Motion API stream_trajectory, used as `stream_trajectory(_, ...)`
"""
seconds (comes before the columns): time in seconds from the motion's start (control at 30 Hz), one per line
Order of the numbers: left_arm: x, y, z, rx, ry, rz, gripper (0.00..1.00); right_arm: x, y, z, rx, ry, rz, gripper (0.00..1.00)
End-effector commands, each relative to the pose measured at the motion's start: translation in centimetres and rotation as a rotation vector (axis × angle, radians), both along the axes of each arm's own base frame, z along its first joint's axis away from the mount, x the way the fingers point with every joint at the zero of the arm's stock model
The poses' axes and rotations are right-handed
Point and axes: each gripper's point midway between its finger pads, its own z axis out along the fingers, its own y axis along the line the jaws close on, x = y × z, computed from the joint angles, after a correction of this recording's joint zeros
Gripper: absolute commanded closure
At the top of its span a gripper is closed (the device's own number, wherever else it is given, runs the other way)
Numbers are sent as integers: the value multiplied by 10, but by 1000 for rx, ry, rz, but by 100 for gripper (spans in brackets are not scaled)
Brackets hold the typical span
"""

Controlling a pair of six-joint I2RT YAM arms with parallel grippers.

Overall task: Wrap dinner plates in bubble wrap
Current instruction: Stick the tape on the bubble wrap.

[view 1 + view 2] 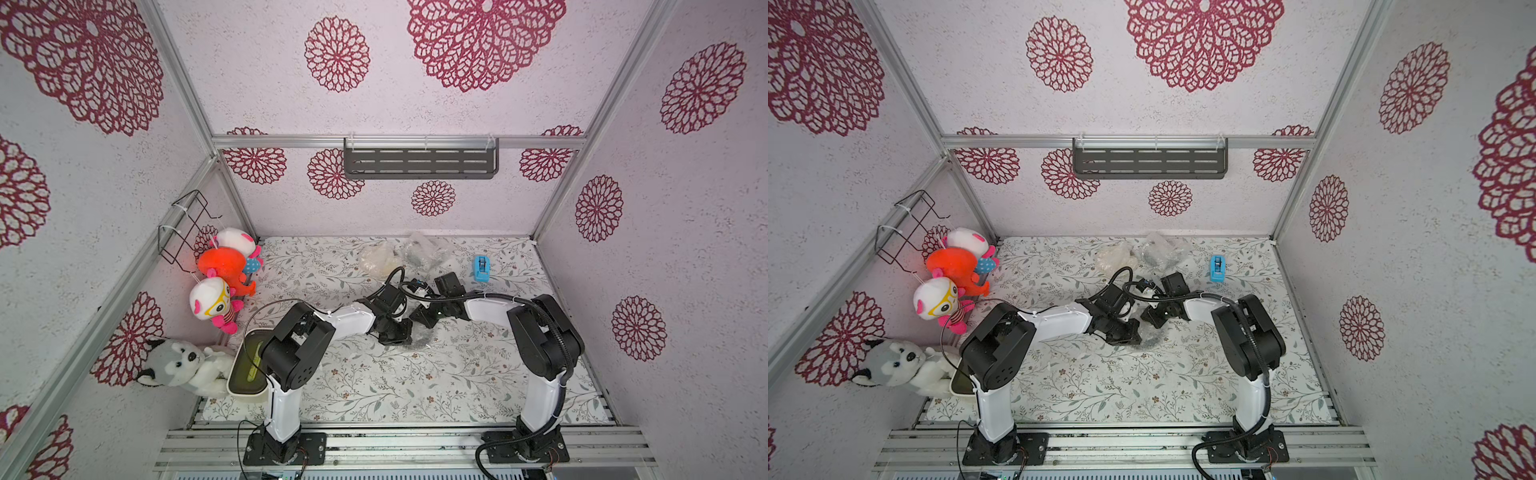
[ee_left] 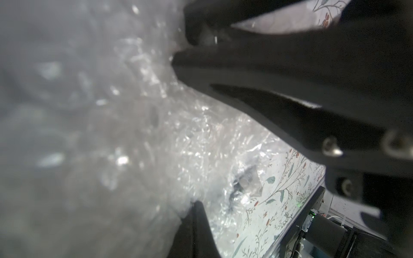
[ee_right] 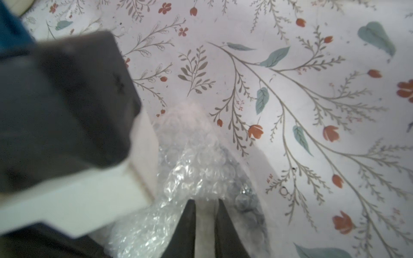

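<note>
A crumpled bundle of clear bubble wrap [image 1: 420,338] lies mid-table under both grippers. A dark bluish plate [image 3: 247,196] shows faintly through it; most of that plate is hidden. My left gripper [image 2: 197,203] is shut on a fold of the wrap, in both top views at the bundle's left side [image 1: 1133,332]. My right gripper [image 3: 206,201] reaches in from the right, its jaws a narrow gap apart with the tips against the wrap [image 3: 192,169]. Two more wrapped plates rest at the back: a cream one [image 1: 376,257] and a greyish one [image 1: 424,251].
A blue tape dispenser [image 1: 482,269] stands at the back right. A cream tub [image 1: 245,370] sits at the left edge beside the left arm's elbow. Plush toys [image 1: 226,266] hang along the left wall. The floral mat [image 1: 415,386] reaches the front rail.
</note>
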Motion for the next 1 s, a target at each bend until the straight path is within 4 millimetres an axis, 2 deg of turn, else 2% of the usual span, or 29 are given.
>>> stream_trajectory(0.0, -6, 2, 3, 21, -19, -19, 100, 11, -9, 8, -70, -125, -27, 72)
stream_trajectory(0.17, -6, 1, 3, 18, -18, -21, 100, 16, -10, 20, -64, -165, -33, 58)
stream_trajectory(0.37, -6, 2, 4, 22, -22, -17, 100, 14, -1, 36, 44, -48, -42, 54)
stream_trajectory(0.57, -6, 1, 4, 19, -22, -21, 100, 21, -8, 52, 177, 112, -129, 49)
stream_trajectory(0.7, -6, 1, 4, 18, -22, -21, 100, 26, -15, 56, 194, 152, -183, 48)
stream_trajectory(0.77, -6, 2, 4, 20, -22, -19, 100, 33, -22, 67, 230, 175, -255, 52)
stream_trajectory(0.8, -6, 2, 4, 21, -21, -19, 100, 35, -24, 75, 258, 191, -285, 57)
stream_trajectory(0.83, -5, 2, 5, 19, -23, -17, 100, 32, -23, 82, 295, 222, -296, 70)
stream_trajectory(0.93, -6, 2, 4, 23, -20, -19, 100, 5, -10, 93, 375, 319, -240, 96)
stream_trajectory(0.97, -6, 2, 4, 24, -21, -20, 100, -4, -5, 90, 384, 346, -226, 100)
